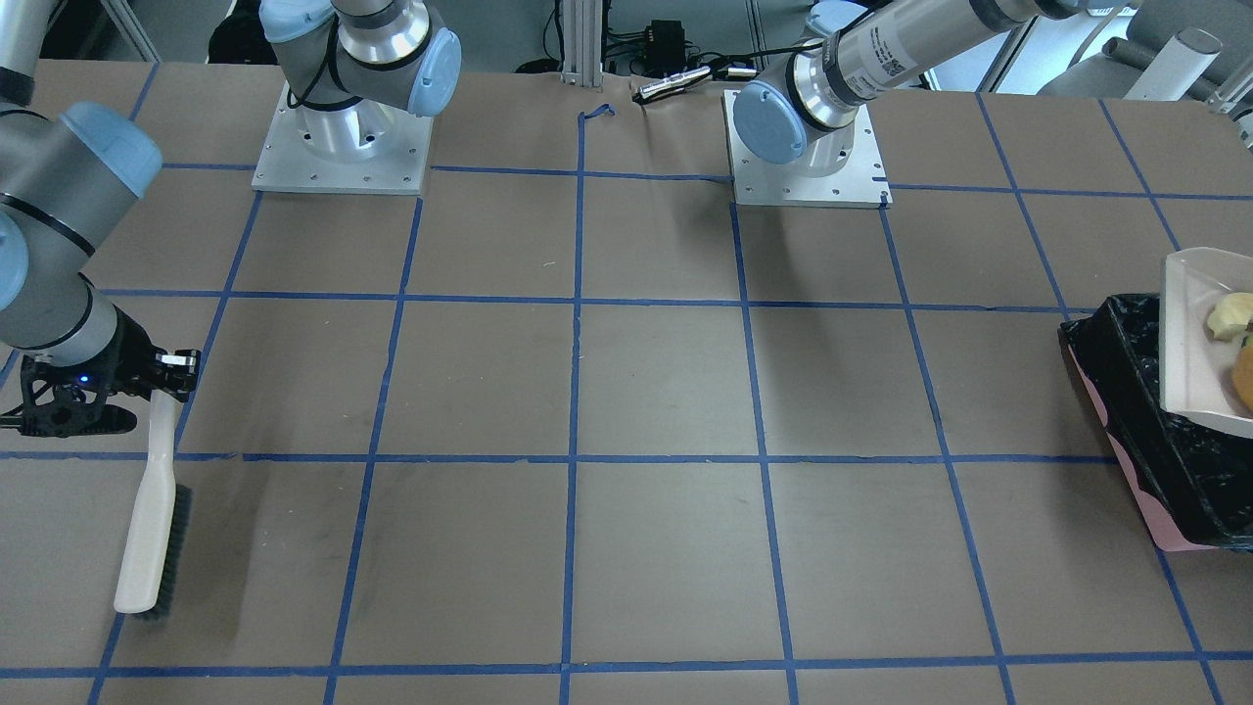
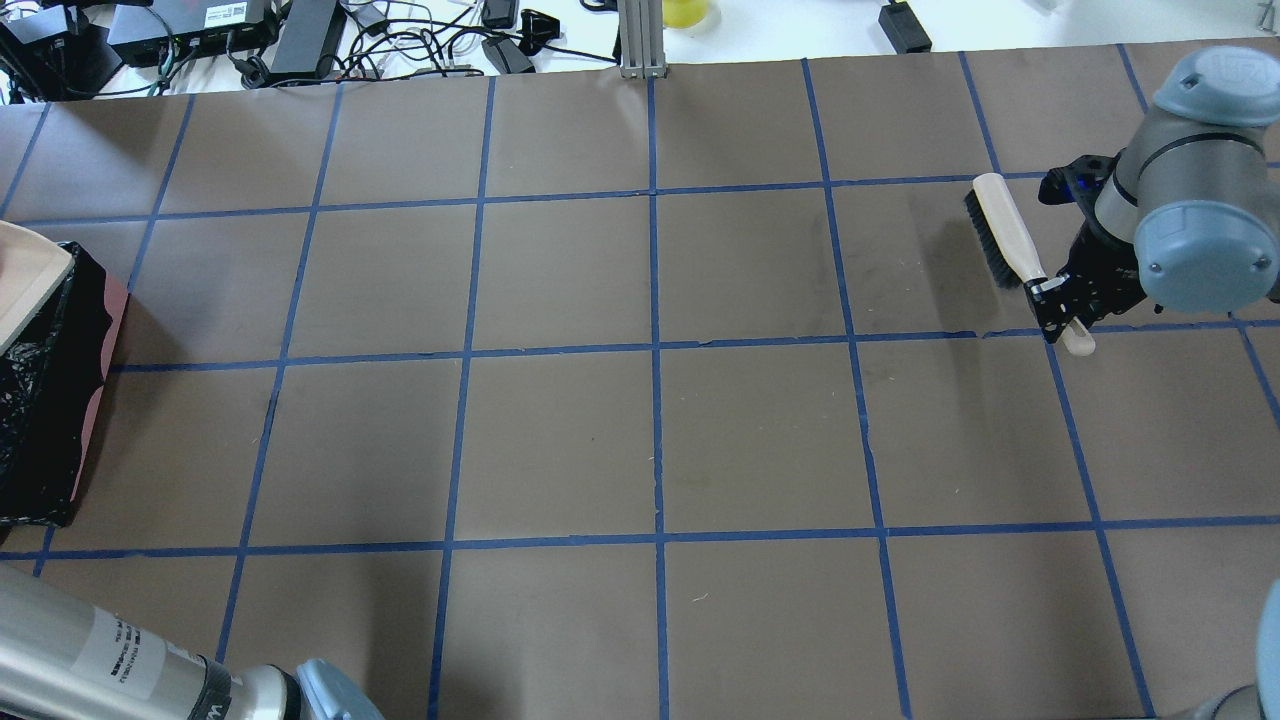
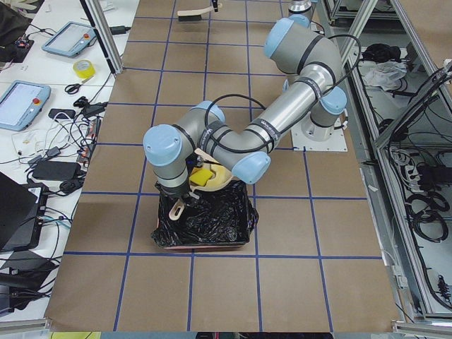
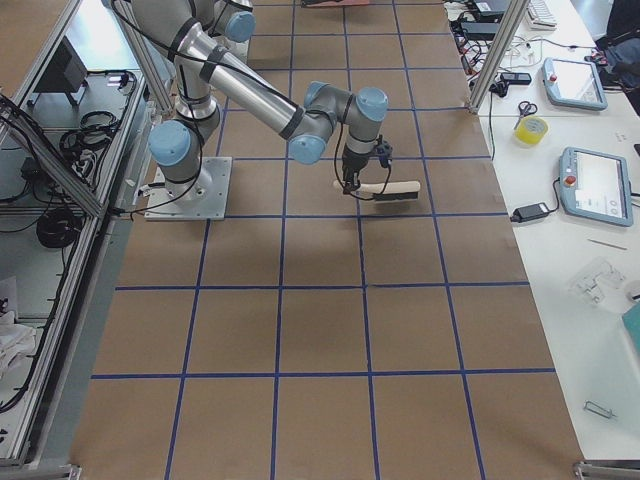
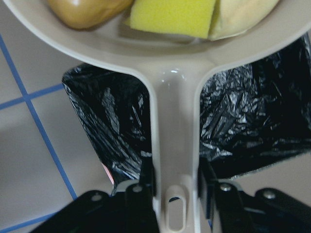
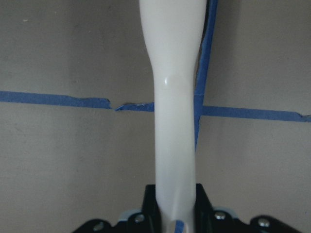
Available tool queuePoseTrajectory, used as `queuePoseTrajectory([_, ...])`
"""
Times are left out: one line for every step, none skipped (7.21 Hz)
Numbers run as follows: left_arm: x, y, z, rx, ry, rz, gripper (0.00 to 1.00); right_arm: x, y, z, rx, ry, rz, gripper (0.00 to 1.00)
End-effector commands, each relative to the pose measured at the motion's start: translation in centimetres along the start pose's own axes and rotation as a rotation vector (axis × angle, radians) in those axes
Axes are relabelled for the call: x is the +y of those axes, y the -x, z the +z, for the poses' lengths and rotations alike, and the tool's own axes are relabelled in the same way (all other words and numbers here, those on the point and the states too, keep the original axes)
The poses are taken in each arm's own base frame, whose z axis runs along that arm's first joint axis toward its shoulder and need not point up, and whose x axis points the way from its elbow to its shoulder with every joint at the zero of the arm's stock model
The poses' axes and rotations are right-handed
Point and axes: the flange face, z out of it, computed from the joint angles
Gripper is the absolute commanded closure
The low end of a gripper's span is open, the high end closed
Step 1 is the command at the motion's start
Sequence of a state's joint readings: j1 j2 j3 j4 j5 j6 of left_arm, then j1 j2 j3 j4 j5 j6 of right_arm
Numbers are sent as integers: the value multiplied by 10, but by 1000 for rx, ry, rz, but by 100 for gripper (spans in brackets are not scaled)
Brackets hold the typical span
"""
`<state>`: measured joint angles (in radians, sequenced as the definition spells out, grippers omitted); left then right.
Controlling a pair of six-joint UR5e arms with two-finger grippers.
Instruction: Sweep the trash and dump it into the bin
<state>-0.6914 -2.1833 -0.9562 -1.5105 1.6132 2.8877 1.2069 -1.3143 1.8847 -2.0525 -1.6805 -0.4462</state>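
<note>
Beige plastic dustpan (image 5: 175, 141), pinched by our left fingers (image 5: 208, 180), holds three food-like trash pieces (image 5: 172, 17) above the black-lined pink bin (image 5: 252, 121) near the brown surface's (image 1: 666, 392) end; our right fingers (image 6: 149, 204) pinch a white brush (image 6: 175, 97), well apart.

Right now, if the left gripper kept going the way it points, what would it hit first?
The left gripper, shut on the dustpan, would likely meet the bin first, its black bag; depth unclear.

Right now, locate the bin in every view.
Front-facing: bin at right edge.
Overhead: bin at left edge.
Exterior left: bin, lower centre.
Exterior right: not discernible.
Left wrist: bin behind the dustpan handle.
Right wrist: not in it.
Shared landmark: the dustpan held over it.
</note>
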Motion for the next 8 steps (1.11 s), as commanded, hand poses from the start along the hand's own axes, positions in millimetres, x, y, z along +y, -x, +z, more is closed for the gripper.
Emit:
queuePoseTrajectory([23, -5, 2, 23, 103, 65, 100, -6, -13, 3, -6, 0, 34, 100])
queuePoseTrajectory([26, -5, -6, 22, 130, 120, 100, -9, -19, 0, -13, -9, 43, 100])
queuePoseTrajectory([32, -5, -15, 30, 199, 182, 100, -8, -20, 2, -18, -2, 48, 100])
queuePoseTrajectory([35, -7, -12, 63, 228, 243, 100, -8, -20, 3, -20, 6, 49, 100])
queuePoseTrajectory([36, -7, -10, 58, 239, 252, 100, -6, -19, 6, -26, 15, 54, 100])
queuePoseTrajectory([35, -3, -10, 55, 247, 259, 100, -3, -17, 4, -27, 14, 98, 100])
queuePoseTrajectory([34, -4, -6, 55, 241, 264, 100, -3, -17, 4, -28, 12, 94, 100])
queuePoseTrajectory([34, -4, -2, 54, 261, 290, 100, -3, -17, 5, -32, 13, 94, 100])
